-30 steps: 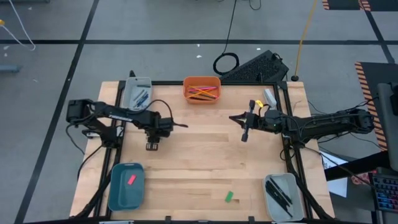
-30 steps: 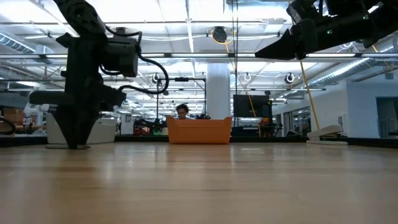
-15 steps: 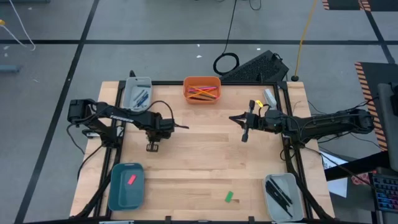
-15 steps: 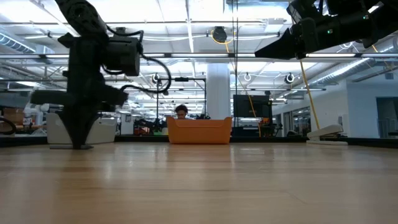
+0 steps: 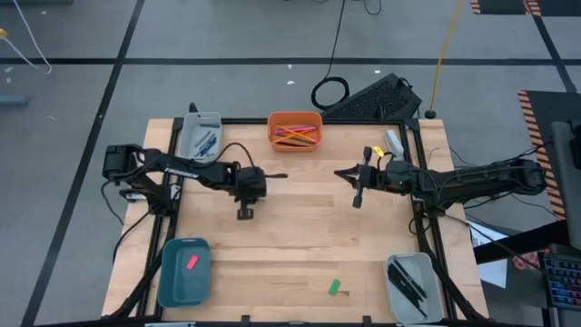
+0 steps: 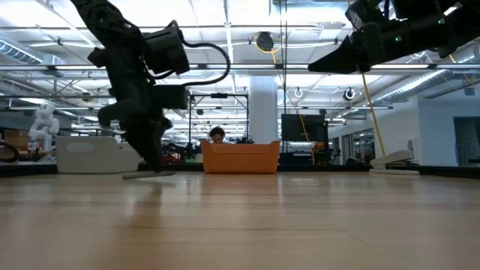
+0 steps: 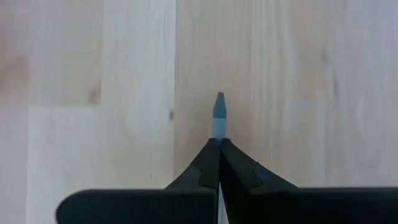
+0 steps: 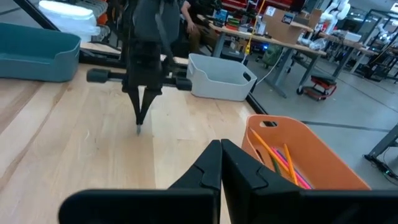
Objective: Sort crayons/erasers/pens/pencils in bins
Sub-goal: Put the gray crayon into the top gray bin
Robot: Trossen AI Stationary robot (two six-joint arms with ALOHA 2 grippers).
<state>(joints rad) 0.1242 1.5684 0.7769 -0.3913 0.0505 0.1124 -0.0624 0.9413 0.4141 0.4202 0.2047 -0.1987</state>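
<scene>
At the near edge, the teal bin point(image 5: 184, 272) on the left held the pink eraser point(image 5: 192, 262), the grey bin point(image 5: 413, 284) on the right held black pens point(image 5: 406, 280), and the green eraser point(image 5: 334, 287) lay loose on the table point(image 5: 300, 236) between them. Mid-table, the left gripper point(image 5: 245, 213) was clenched on a bluish crayon point(image 7: 219, 112) held level just over the wood, while the right gripper point(image 5: 357, 198) hung closed and empty. At the far edge, the orange bin point(image 5: 294, 131) held pencils point(image 5: 296, 134) and the other grey bin point(image 5: 200, 135) held crayons point(image 5: 206, 142).

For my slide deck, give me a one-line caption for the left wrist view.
Left end effector shut on a bluish crayon above the wooden table.
</scene>
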